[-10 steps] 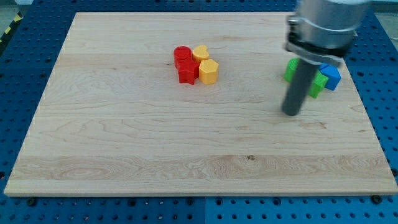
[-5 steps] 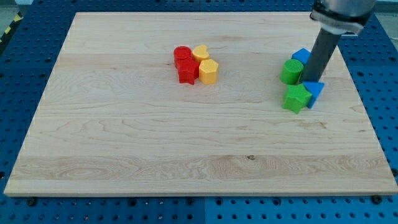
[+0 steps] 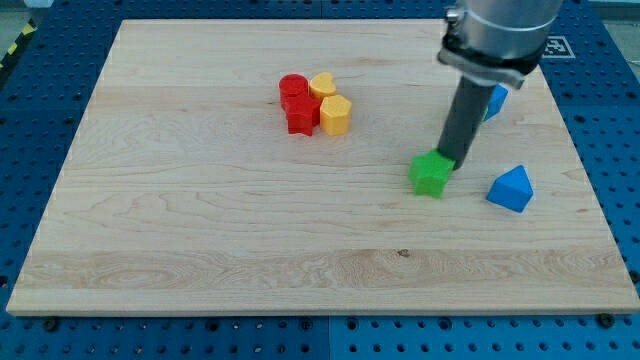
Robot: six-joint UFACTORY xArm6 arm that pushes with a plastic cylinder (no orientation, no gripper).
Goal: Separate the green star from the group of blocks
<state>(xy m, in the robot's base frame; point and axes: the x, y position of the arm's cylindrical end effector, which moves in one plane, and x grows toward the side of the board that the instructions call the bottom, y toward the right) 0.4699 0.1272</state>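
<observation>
The green star (image 3: 430, 175) lies on the wooden board (image 3: 200, 230), right of centre. My tip (image 3: 454, 162) touches its upper right side. A blue triangular block (image 3: 511, 188) lies apart, to the star's right. Another blue block (image 3: 494, 100) shows partly behind the rod, toward the view's top. The green cylinder seen earlier shows only as a sliver; the rod covers the rest.
A tight cluster sits left of centre near the view's top: a red cylinder (image 3: 292, 87), a red star (image 3: 301, 116), a yellow heart (image 3: 323, 84) and a yellow hexagon (image 3: 335, 114).
My tip has swept down and to the view's left, pushing the green star away from the blue blocks. The lower blue block has shifted down and to the right.
</observation>
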